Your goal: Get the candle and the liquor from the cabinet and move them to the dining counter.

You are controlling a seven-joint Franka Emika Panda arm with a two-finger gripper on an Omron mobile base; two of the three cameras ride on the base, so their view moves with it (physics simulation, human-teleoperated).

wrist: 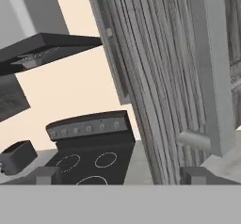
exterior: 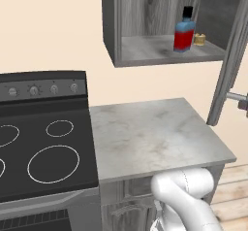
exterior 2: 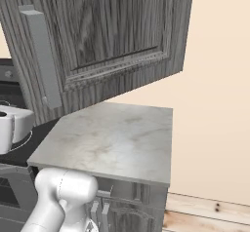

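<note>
Gripper [wrist: 120,175] jaws spread wide, empty; only two dark fingertips [wrist: 47,175] show, straddling the edge of the open cabinet door [wrist: 155,77], bar handle [wrist: 209,68] just right. Cabinet [exterior: 145,50]: dark grey wood grain, door swung out. Inside on the shelf, liquor [exterior: 184,30] upright; beside it a small yellowish thing [exterior: 199,39], half hidden, too small to identify. Marbled worktop [exterior: 150,133] beneath, black stove [exterior: 43,142] adjoining. White arm link [exterior: 186,191] low, cut off.

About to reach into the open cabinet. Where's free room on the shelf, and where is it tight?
The cabinet shelf is bare across its left and middle, between the left wall and the liquor. The right end is crowded: liquor with a small yellowish candle just behind it, near the open door. The marbled worktop beside the stove below is bare.
</note>
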